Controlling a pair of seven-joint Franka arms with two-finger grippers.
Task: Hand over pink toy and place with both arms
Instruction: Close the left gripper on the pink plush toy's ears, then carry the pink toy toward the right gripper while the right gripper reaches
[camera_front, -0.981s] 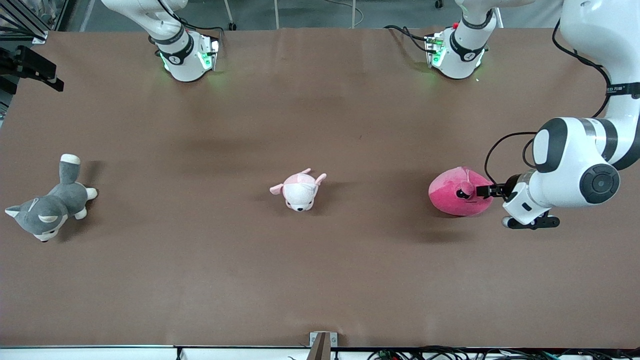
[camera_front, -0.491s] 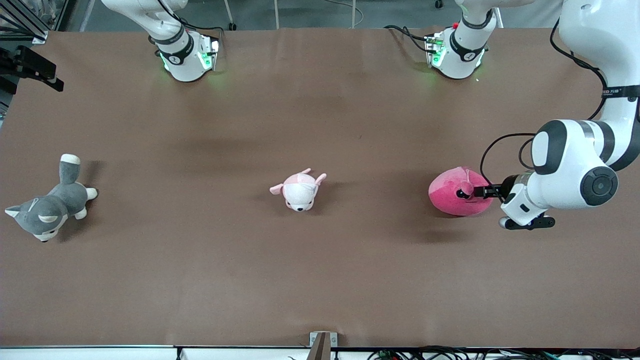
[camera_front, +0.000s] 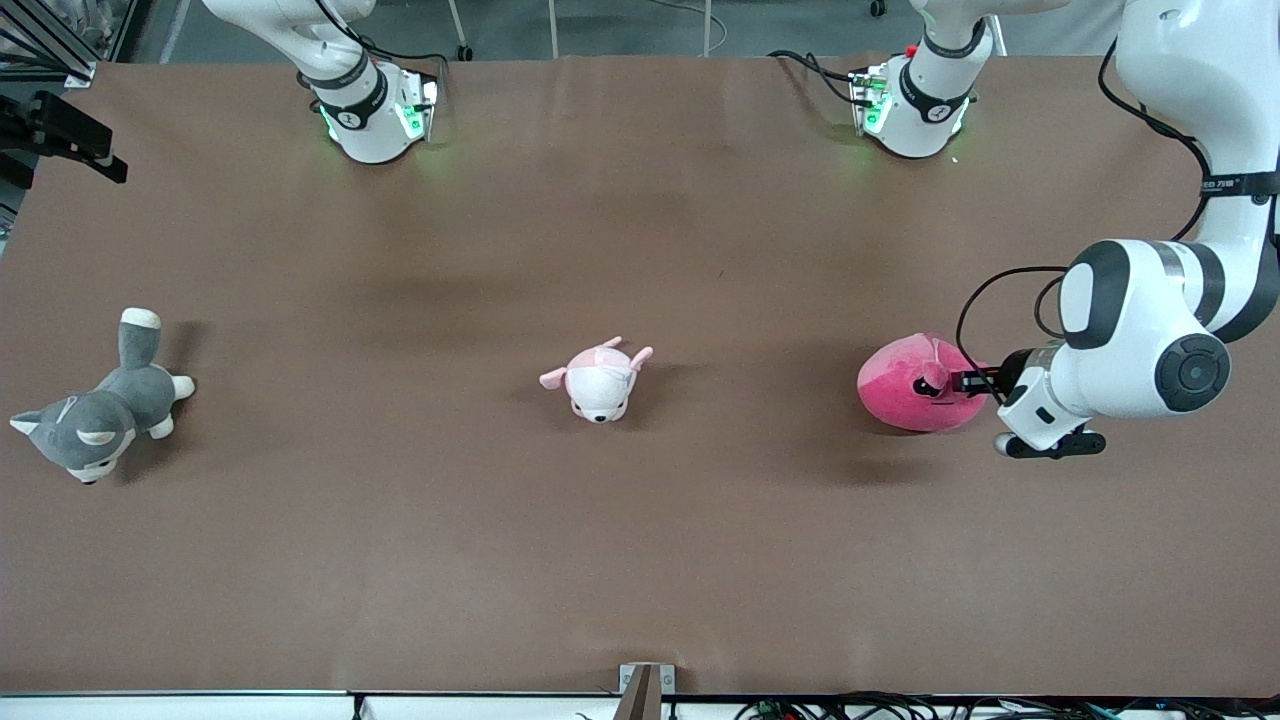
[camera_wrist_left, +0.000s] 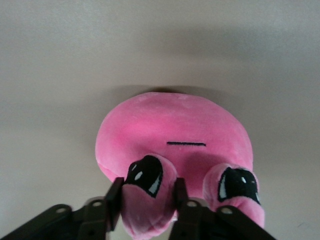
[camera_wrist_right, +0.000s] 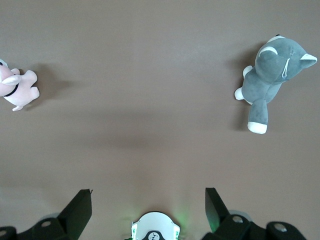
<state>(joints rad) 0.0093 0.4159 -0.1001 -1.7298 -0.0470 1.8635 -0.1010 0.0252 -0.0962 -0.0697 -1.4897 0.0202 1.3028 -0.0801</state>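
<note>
The pink toy (camera_front: 905, 385), a round hot-pink plush with dark eyes, lies on the brown table (camera_front: 640, 560) toward the left arm's end. My left gripper (camera_front: 962, 381) reaches it from above. In the left wrist view the pink toy (camera_wrist_left: 170, 125) fills the middle, and the left gripper (camera_wrist_left: 147, 189) is closing on one eye-bearing nub, a finger (camera_wrist_left: 114, 197) pressed against each side. My right gripper (camera_wrist_right: 147, 192) is open with nothing between its fingers and looks down from high over the right arm's own base (camera_wrist_right: 155, 227); the front view shows it at the far left edge.
A small pale pink-and-white plush animal (camera_front: 598, 380) lies at the table's middle. A grey-and-white plush dog (camera_front: 95, 420) lies toward the right arm's end. Both show in the right wrist view, the pale plush (camera_wrist_right: 17, 87) and the dog (camera_wrist_right: 270, 80). Arm bases (camera_front: 370, 110) (camera_front: 915, 100) stand along the table's edge farthest from the front camera.
The left gripper's jaws have closed in on the pink toy's nub, and the left hand has edged slightly toward the toy. The right arm and the toys have not moved.
</note>
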